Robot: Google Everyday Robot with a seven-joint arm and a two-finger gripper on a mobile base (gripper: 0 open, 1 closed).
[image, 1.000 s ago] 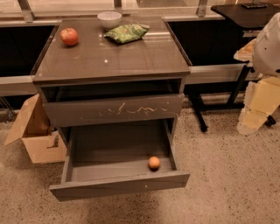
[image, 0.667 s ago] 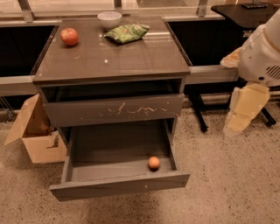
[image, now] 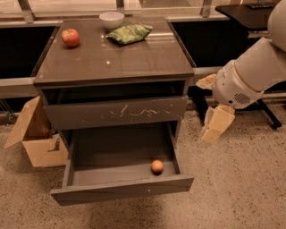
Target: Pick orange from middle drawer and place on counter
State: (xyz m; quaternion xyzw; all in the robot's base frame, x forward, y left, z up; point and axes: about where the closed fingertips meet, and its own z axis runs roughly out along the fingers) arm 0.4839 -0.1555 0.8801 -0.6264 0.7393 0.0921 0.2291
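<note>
The orange is small and round and lies in the open middle drawer, near its front right corner. The drawer is pulled out, and its grey interior is otherwise bare. The counter is the glossy grey-brown top of the cabinet. My gripper hangs from the white arm to the right of the cabinet. It is at about the height of the drawers, above the floor, and apart from the orange.
On the counter are a red apple, a white bowl and a green bag. A scratched drawer front is partly open above the open drawer. A cardboard box stands left. A black desk is back right.
The arm and gripper have moved left, from the right edge of the view toward the cabinet, and a little lower. The orange and the drawer have not moved.
</note>
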